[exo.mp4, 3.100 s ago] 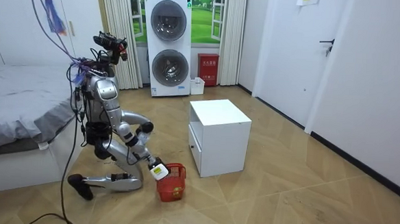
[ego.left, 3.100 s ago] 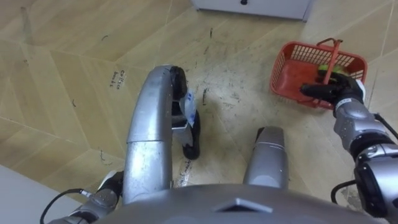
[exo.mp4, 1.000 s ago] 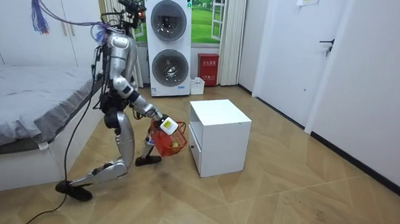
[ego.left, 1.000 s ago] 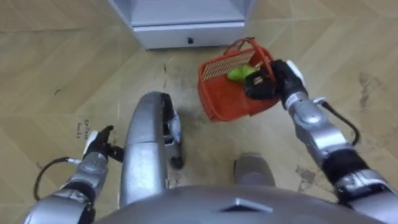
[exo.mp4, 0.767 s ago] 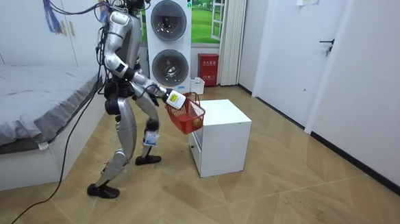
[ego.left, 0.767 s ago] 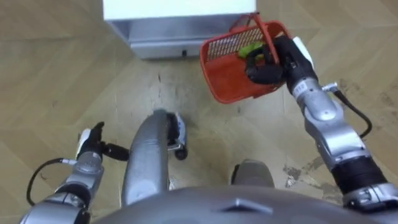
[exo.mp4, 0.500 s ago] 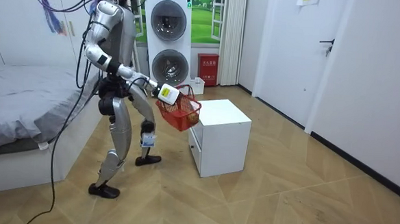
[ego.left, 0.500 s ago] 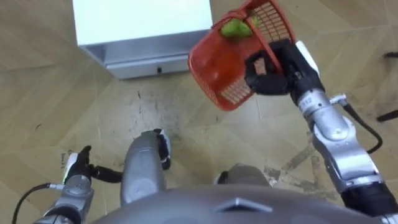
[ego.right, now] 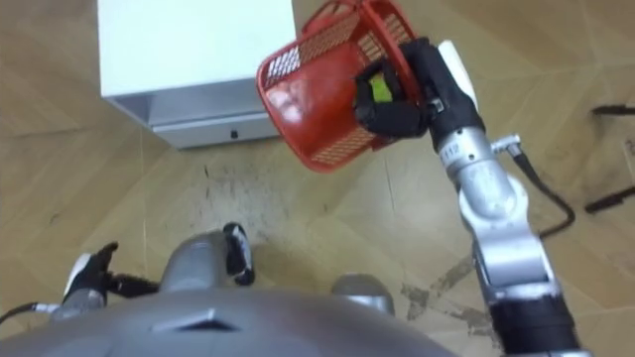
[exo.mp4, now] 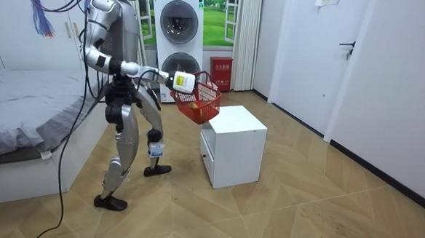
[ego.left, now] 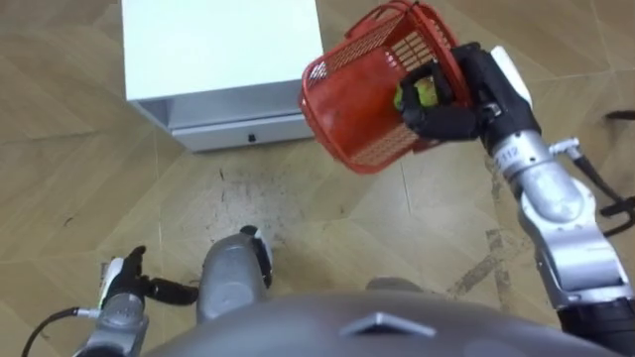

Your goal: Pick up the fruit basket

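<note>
The robot stands upright on a wooden floor [exo.mp4: 302,211], between a bed [exo.mp4: 24,102] on the room view's left and a white cabinet [ego.left: 218,50] in front of it. Its right hand [ego.left: 458,104] reaches forward, fingers clamped on the red basket [ego.left: 357,104], which is tilted in the air at the cabinet's right edge with a green fruit [ego.left: 415,94] inside. The left hand [ego.left: 124,288] hangs low at the near left, and its fingers are open. Stacked washing machines [exo.mp4: 177,48] stand by the far wall.
</note>
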`<state>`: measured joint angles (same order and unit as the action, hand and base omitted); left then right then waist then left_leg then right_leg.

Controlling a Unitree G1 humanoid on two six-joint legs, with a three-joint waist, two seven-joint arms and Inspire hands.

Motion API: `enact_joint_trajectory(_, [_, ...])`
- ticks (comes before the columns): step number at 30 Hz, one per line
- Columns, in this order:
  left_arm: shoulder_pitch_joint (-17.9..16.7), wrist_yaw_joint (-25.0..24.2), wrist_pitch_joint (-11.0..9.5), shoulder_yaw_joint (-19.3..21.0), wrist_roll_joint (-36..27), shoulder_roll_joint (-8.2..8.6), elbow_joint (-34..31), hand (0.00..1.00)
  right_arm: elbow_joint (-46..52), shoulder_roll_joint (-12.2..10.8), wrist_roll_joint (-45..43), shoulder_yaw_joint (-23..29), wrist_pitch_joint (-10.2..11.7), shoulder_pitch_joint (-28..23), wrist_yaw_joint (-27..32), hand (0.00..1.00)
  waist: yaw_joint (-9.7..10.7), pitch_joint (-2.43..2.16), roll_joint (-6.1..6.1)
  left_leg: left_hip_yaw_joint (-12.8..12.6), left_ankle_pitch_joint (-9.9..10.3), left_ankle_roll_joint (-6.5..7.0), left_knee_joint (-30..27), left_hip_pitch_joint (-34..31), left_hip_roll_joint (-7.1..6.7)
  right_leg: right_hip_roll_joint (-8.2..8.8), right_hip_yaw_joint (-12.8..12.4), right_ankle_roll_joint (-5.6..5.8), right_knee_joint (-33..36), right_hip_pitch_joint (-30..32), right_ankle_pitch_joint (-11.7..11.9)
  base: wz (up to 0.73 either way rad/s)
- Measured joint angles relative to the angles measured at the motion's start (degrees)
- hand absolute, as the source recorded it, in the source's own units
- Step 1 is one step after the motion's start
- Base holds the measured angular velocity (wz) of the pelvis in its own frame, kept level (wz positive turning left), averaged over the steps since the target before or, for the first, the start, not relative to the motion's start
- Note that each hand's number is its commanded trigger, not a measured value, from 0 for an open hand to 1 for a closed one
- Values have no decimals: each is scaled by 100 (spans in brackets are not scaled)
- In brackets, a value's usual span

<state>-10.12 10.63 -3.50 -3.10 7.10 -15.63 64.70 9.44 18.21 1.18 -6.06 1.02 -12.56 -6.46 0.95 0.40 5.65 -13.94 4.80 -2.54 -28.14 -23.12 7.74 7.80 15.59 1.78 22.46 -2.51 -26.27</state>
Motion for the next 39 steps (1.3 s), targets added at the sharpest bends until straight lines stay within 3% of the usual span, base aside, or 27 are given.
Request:
enact_joint_trajectory(3, [-185, -15, 132, 136, 172, 44, 22, 0, 221, 3, 26, 66, 12, 2, -106, 100, -41, 8, -6, -12, 53, 4, -187, 23, 46, -46, -159, -19, -133, -192, 62, -9])
enact_joint_trajectory(4, [-231, -47, 192, 182, 211, 76, 14, 0, 220, 6, 84, 83, 15, -6, -112, 100, -59, 11, -29, -11, 156, 16, -267, -28, 57, -69, -231, -23, -198, -313, 82, 11])
enact_joint_trajectory(7, [-213, -245, 244, 175, 237, 158, -119, 0, 218, 15, 113, 158, 16, 5, -69, 100, -103, -10, -35, -2, 278, 61, -208, -46, -96, 30, -494, -2, -182, -232, 81, 31])
enact_joint_trajectory(9, [-186, -260, 246, 188, 247, 166, -134, 0, 216, 0, 110, 131, 15, 53, -80, 100, -249, 16, 0, -40, 349, 168, -334, -31, -151, 115, -598, 149, -201, -246, 166, -7])
enact_joint_trajectory(10, [-218, -258, 273, 261, 252, 164, -72, 0, 220, -2, 108, 68, 19, 105, -79, 100, -374, 51, 15, -108, 403, 262, -800, -78, -109, 155, -763, 217, -196, -418, 283, -28])
enact_joint_trajectory(11, [-231, -257, 312, 284, 255, 162, -29, 0, 254, 4, 138, 76, 51, 92, -73, 100, -451, 85, 30, -197, 510, 270, -851, -208, -240, 236, -933, 233, -140, -549, 312, -12])
enact_joint_trajectory(12, [-234, -263, 329, 277, 254, 200, -28, 0, 269, 39, 187, 126, 83, 99, -69, 100, -412, 2, -17, -203, 475, 310, -619, -235, -317, 256, -902, 235, -26, -524, 311, 18])
enact_joint_trajectory(13, [-209, -276, 371, 278, 245, 240, -26, 0, 244, 2, 256, 233, 110, 119, -39, 100, -356, -73, -111, -288, 582, 485, -500, -184, -362, 367, -712, 281, 410, -430, 281, 35])
enact_joint_trajectory(14, [-140, -261, 392, 288, 245, 240, -29, 0, 242, -80, 235, 230, 107, 112, 42, 100, -354, -38, -70, -391, 747, 604, -529, -27, -508, 586, -590, 362, 1005, -297, 366, 32])
enact_joint_trajectory(15, [-90, -255, 398, 288, 244, 241, -29, 0, 244, -106, 229, 224, 120, 115, 36, 100, -341, 4, -64, -414, 826, 644, -532, 62, -575, 678, -586, 373, 1332, -210, 488, 27])
enact_joint_trajectory(17, [62, -245, 404, 292, 168, 242, -30, 0, 242, -125, 139, 220, 151, 109, 4, 100, -345, 34, -83, -501, 988, 773, -471, 332, -751, 851, -633, 301, 2113, 15, 1076, 22])
enact_joint_trajectory(18, [160, -217, 407, 317, 75, 236, -37, 0, 237, -133, 66, 221, 152, 96, 4, 100, -360, 37, -97, -506, 1057, 844, -329, 542, -874, 976, -642, 173, 2540, 155, 1613, 28])
enact_joint_trajectory(19, [236, -188, 408, 310, -19, 221, -70, 0, 224, -156, 56, 221, 153, 89, -2, 100, -298, 39, -124, -426, 1094, 896, -142, 746, -982, 1058, -637, 147, 2879, 297, 2114, 31])
enact_joint_trajectory(20, [382, -120, 406, 311, -69, 210, -84, 0, 217, -193, 44, 228, 152, 91, 4, 100, -301, 46, -152, -346, 1104, 916, 47, 898, -1046, 1059, -649, 169, 3251, 551, 2078, 23])
enact_joint_trajectory(21, [452, -75, 402, 312, -81, 208, -91, 0, 217, -211, 19, 226, 151, 93, 6, 100, -304, 50, -170, -309, 1103, 920, 125, 963, -1056, 1033, -672, 182, 3447, 714, 1971, 16])
enact_joint_trajectory(23, [589, 33, 320, 249, -164, 180, -183, 0, 208, -229, 10, 186, 131, 90, 4, 100, -297, 71, -229, -163, 1103, 923, 416, 1304, -1046, 783, -608, 196, 3689, 1258, 1456, 14])
enact_joint_trajectory(24, [599, 42, 295, 216, -190, 176, -215, 0, 209, -230, 4, 180, 131, 90, 7, 100, -282, 74, -242, -126, 1102, 921, 488, 1389, -1042, 718, -596, 189, 3637, 1396, 1352, 17])
enact_joint_trajectory(26, [608, 42, 208, 166, -193, 201, -311, 0, 209, -230, -18, 177, 78, 90, 12, 100, -281, 78, -265, -34, 1099, 913, 653, 1575, -1029, 574, -576, 196, 3195, 1714, 1119, 17])
enact_joint_trajectory(27, [604, 42, 139, 165, -193, 248, -279, 0, 208, -236, -18, 171, 11, 82, 9, 100, -283, 74, -272, 8, 1086, 889, 775, 1707, -1026, 486, -606, 189, 2641, 1836, 1061, 23])
enact_joint_trajectory(29, [505, 36, 112, 163, -192, 336, -208, 0, 207, -238, -15, 168, -62, 28, 15, 100, -295, 33, -261, 81, 1079, 858, 833, 1911, -1027, 383, -624, 116, 1137, 1827, 1182, 27])
enact_joint_trajectory(30, [491, 33, 111, 158, -191, 346, -176, 0, 206, -232, -15, 163, -75, 16, 25, 100, -295, 15, -260, 104, 1099, 824, 819, 1946, -1020, 361, -625, 131, 871, 1779, 1225, 19])
enact_joint_trajectory(31, [394, 21, 111, 159, -191, 360, -149, 0, 191, -225, -14, 141, -127, -15, 62, 100, -299, -40, -323, 191, 1126, 722, 844, 1999, -928, 229, -555, 127, 584, 1497, 1260, 7])
enact_joint_trajectory(34, [170, 7, 118, 174, -187, 215, -42, 0, 37, -226, 127, 16, -139, -11, 130, 100, -249, -40, -344, 160, 1027, 532, 1031, 2179, -729, -29, -442, 80, -127, 936, 1429, 24])
enact_joint_trajectory(39, [-45, 9, 180, 186, -47, 162, 105, 0, -19, -357, 124, 0, -138, 31, 137, 100, -345, -37, -318, 241, 975, 449, 1495, 2464, -611, -350, -490, 42, -777, 624, 1605, 3])
